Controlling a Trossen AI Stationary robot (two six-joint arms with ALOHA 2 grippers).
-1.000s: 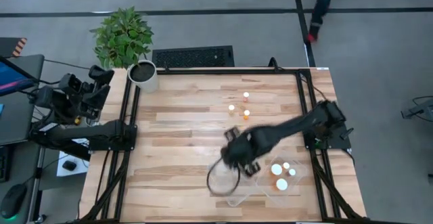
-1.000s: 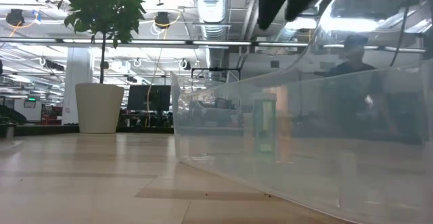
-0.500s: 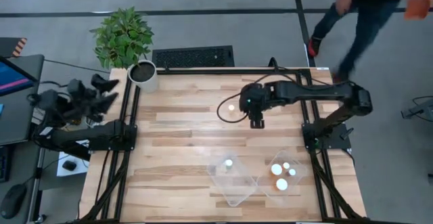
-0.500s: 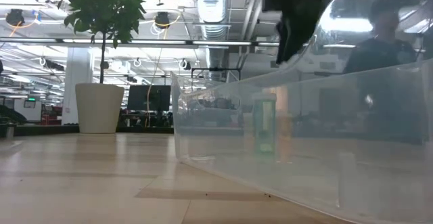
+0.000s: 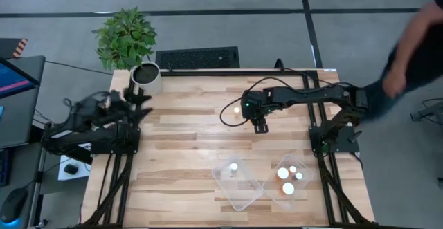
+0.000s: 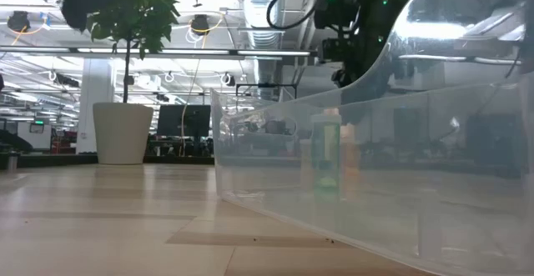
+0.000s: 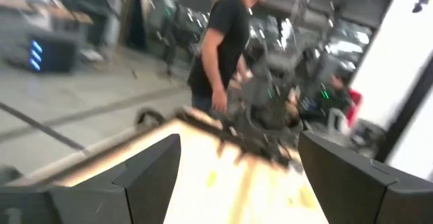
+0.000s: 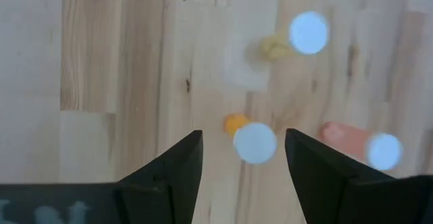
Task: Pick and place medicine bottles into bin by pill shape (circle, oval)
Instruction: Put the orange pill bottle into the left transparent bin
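The right gripper (image 5: 259, 123) hangs over the far middle of the table (image 5: 187, 153), above the cluster of medicine bottles (image 8: 255, 143) that have not yet been sorted; in the right wrist view three white caps show below it, one lined up between its two dark fingers (image 8: 172, 164), which stand apart with nothing between them. The risk here is judged to be crowding: the bottles stand close together, so a descent slightly off centre could let a finger clip a neighbour (image 8: 384, 151) and tip it or roll it away, and a toppled bottle would be harder to grasp. A second risk is sorting error, since pill shape cannot be read from above through the caps, and a wrong guess would send the bottle to the wrong bin. The two clear bins sit at the near edge: the left bin (image 5: 239, 184) holds one bottle, the right bin (image 5: 291, 180) several. The left gripper (image 5: 135, 104), fingers (image 7: 145, 173) spread wide and empty, is at the table's left edge near the white plant pot (image 5: 147, 77). A person (image 5: 408, 56) passes beyond the table's right side.
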